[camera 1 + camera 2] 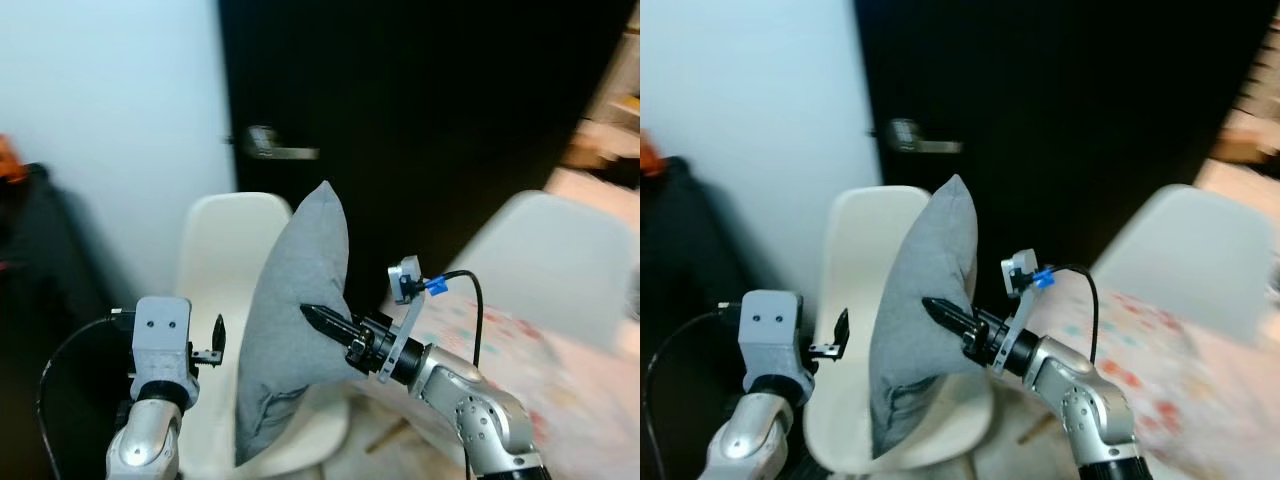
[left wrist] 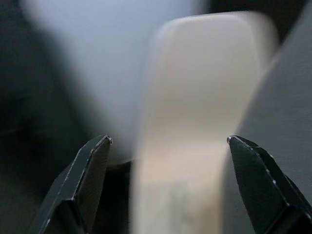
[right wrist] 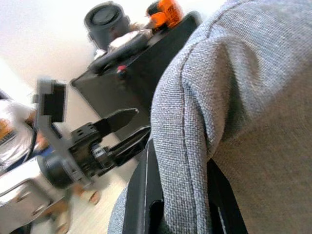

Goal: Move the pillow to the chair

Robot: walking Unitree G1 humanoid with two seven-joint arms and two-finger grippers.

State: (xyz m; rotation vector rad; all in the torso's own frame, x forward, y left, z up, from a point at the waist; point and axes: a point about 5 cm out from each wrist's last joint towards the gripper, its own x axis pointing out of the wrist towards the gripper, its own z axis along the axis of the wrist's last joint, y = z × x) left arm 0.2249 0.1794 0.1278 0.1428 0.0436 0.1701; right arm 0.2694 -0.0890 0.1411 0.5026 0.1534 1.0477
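cream chair (image 1: 215,300) | black door (image 1: 420,120) | grey pillow (image 1: 295,320) upright in front of chair

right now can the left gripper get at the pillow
Probably yes. The left gripper is open just beside the grey pillow, which is held up in front of the cream chair. Nothing lies in the gap between them. The right gripper already pinches the pillow's other side.

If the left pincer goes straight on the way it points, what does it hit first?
Most likely the cream chair back, dead ahead between the open left pincer fingers; the grey pillow lies just beside that line. Depth unclear.
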